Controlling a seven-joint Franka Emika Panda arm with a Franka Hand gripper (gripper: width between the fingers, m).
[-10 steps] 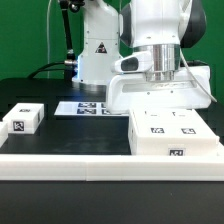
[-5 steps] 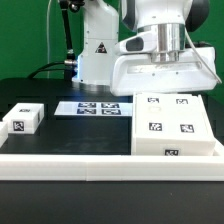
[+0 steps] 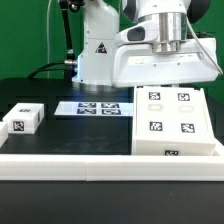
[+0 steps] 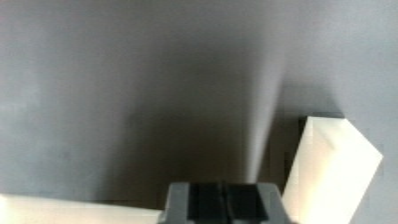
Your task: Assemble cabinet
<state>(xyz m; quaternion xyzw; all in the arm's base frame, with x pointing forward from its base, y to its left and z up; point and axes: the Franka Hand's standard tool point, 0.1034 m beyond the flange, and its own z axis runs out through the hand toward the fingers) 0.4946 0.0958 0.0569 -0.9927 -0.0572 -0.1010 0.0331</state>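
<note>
The cabinet is a large white box at the exterior view's right, with four square tags on its upper face and one on its front. My gripper hangs just behind its far edge, and its fingers do not show there. In the wrist view the gripper has its dark fingers pressed together with nothing between them, over the dark table. A white cabinet edge shows beside it.
A small white tagged block lies at the exterior view's left. The marker board lies flat behind the middle. A white rail runs along the front. The arm's base stands at the back.
My gripper has risen behind the cabinet. This uncovers the two far tags. The cabinet's far side has tipped up.
</note>
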